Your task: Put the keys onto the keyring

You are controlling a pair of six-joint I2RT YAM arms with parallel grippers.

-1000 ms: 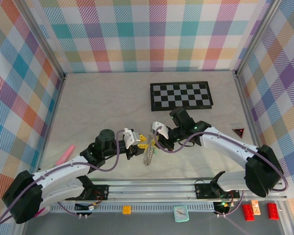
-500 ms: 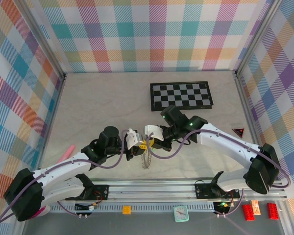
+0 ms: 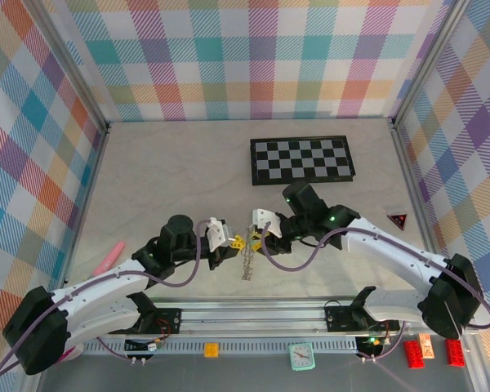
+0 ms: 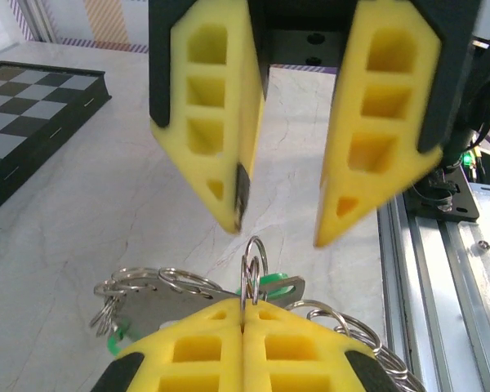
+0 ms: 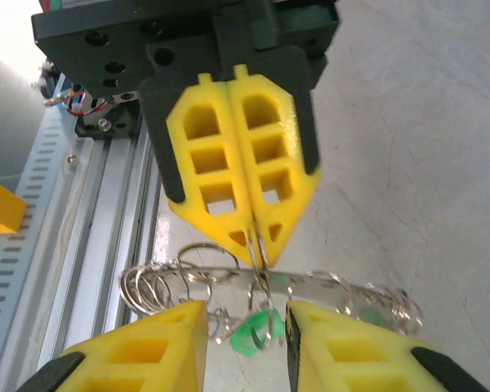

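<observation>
**A:** Where is the keyring?

**B:** The keyring (image 3: 247,265) hangs between the two grippers, over the near part of the desk (image 3: 171,180). It is well apart from the checkerboard (image 3: 302,159) further back.

**A:** What has hold of it?

**B:** The left gripper (image 4: 243,304). Its jaws are clenched on one thin wire loop of the keyring, and the loop pokes up from between them.

**A:** And the other one?

**B:** The right gripper (image 4: 279,230) faces the left tip to tip. Its jaws are released, with a clear gap between them, and they grasp nothing.

**A:** The keys?

**B:** The keys (image 4: 271,281) show as green heads among the silver coils. One is just beside the pinched loop and another is at the far end of the bunch. They are threaded on.
</observation>
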